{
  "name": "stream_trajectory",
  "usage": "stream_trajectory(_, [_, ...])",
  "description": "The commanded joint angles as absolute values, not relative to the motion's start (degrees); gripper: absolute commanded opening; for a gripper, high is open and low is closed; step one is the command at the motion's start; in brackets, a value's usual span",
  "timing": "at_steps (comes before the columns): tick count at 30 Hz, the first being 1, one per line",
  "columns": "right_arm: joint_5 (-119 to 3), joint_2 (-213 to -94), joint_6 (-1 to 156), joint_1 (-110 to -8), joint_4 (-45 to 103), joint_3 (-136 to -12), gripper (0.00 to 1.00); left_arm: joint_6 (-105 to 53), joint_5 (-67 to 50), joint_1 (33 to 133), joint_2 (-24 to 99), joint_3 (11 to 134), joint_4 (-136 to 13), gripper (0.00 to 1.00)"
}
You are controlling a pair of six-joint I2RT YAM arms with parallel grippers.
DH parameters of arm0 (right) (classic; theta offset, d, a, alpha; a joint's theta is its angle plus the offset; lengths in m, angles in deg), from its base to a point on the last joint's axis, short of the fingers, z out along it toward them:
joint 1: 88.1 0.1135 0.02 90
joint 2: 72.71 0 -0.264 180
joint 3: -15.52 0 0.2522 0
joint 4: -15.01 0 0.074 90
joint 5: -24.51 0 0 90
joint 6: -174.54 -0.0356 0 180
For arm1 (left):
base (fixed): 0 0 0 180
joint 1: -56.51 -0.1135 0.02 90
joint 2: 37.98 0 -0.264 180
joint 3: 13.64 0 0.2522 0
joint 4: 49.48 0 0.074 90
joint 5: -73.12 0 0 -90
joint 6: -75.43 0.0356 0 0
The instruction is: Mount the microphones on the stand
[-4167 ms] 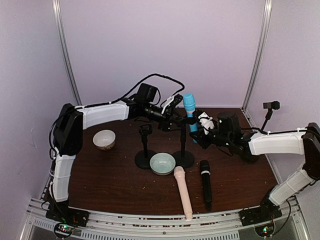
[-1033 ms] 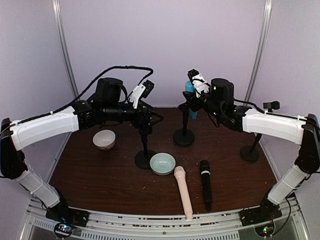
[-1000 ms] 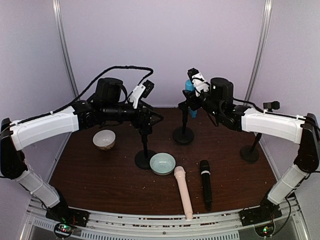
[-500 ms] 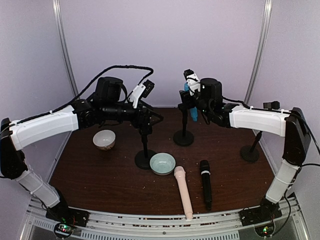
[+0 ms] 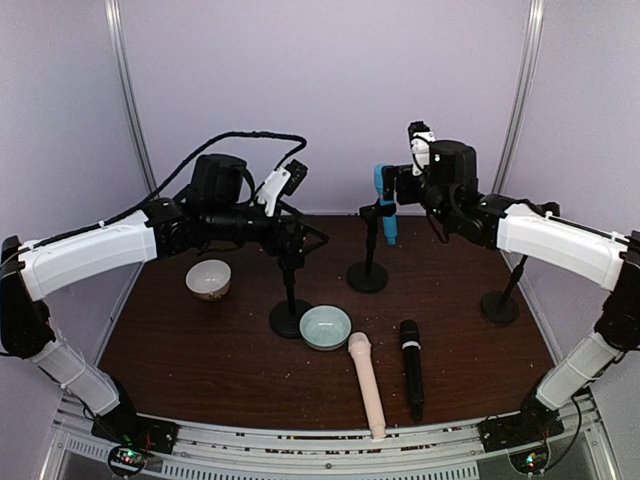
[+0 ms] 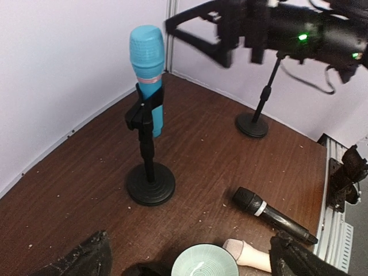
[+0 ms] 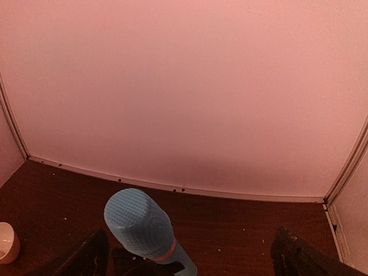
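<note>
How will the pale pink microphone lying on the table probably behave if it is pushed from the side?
The pale pink microphone looks stiff and round, so it would probably roll, not slide. Its head seems wider than its handle, so it may roll in a curve. Its smooth body might slip in a loose grip.

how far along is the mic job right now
Done: the blue microphone is clipped upright in the back stand. In hand: nothing; the right gripper is open beside that microphone, and the left gripper is open too. Left: the pink microphone and black microphone lie on the table; the front stand and right stand are empty.
</note>
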State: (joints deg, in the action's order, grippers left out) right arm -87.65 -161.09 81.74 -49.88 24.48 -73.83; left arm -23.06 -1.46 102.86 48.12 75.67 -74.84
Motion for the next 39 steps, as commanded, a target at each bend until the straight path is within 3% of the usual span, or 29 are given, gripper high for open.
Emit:
stream_trajectory(1, [-88.24, -153.13, 71.96, -49.96, 39.38, -70.75, 1.00, -24.78, -11.70, 103.09, 47.06, 78.53, -78.10, 0.98])
stream_trajectory(5, [-80.84, -144.41, 71.07, -48.68, 40.68, -59.91, 1.00, -22.50, -14.77, 102.56, 49.97, 84.35, -86.32, 0.98])
stream_trajectory(9, [-68.07, -138.71, 68.36, -45.91, 42.74, -50.34, 0.99, -20.07, -16.76, 102.48, 46.61, 79.55, -80.58, 0.98])
stream_trajectory(14, [-64.60, -140.20, 63.17, -35.79, 46.95, -45.18, 0.78, -19.31, -22.15, 102.48, 45.14, 76.40, -77.51, 0.98])
stream_trajectory(24, [-67.43, -154.28, 51.64, -19.11, 61.20, -53.16, 0.79, -23.19, -26.89, 102.39, 53.27, 85.80, -89.72, 0.98])
stream_trajectory(31, [-69.50, -164.20, 46.24, -16.50, 67.09, -58.40, 0.77, -18.42, -28.22, 102.62, 48.05, 80.05, -81.83, 0.98])
stream_trajectory(39, [-69.16, -171.86, 47.02, -16.40, 70.74, -63.09, 0.71, -19.71, -29.09, 102.68, 50.49, 83.54, -86.40, 0.98])
